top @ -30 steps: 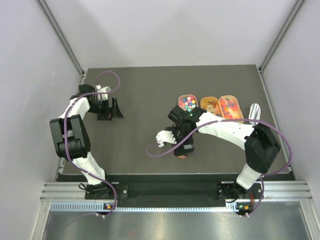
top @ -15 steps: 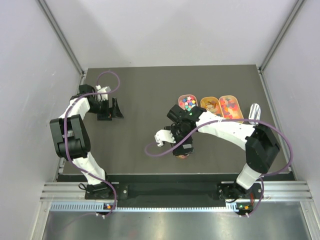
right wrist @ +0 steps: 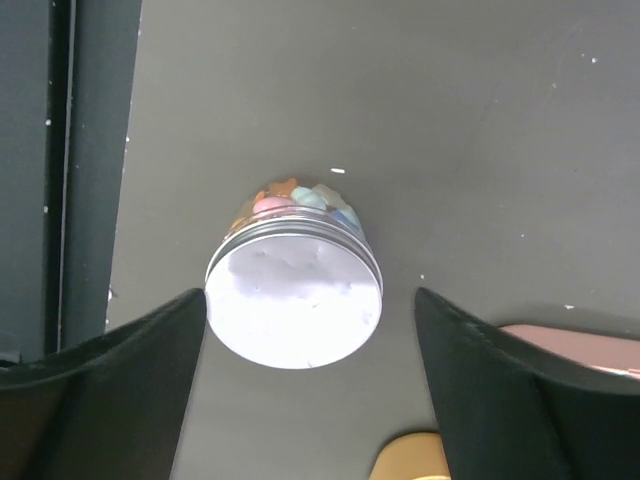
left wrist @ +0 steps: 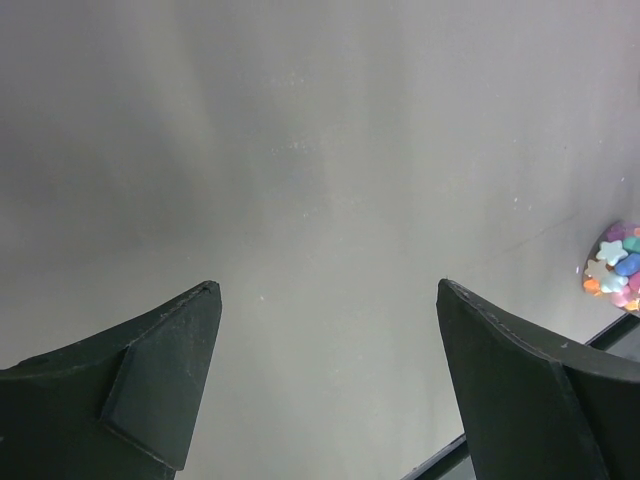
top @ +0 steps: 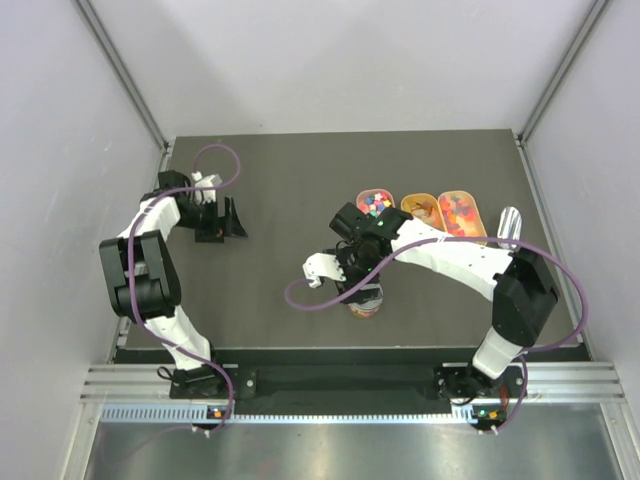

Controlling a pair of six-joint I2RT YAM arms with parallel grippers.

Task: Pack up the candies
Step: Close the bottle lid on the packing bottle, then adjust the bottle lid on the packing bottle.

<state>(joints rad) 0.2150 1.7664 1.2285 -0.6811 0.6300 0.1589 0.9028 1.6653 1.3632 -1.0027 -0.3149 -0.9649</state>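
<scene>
Evidently one round of packing is about done. The clear jar stands near the front edge of the tabletop, right of centre, with its silver lid on and candies showing through its wall. The right gripper hangs over it with its fingers apart, one on each side of the jar and neither touching. I'd say it is either letting go or about to take hold.

Toward the right edge, three orange oval trays sit side by side, holding multicoloured stars and rounded candies, yellow-orange gummies and red-orange pieces, so plenty looks left to pack. The left gripper idles near the left edge, fingers wide apart over bare tabletop, holding nothing.
</scene>
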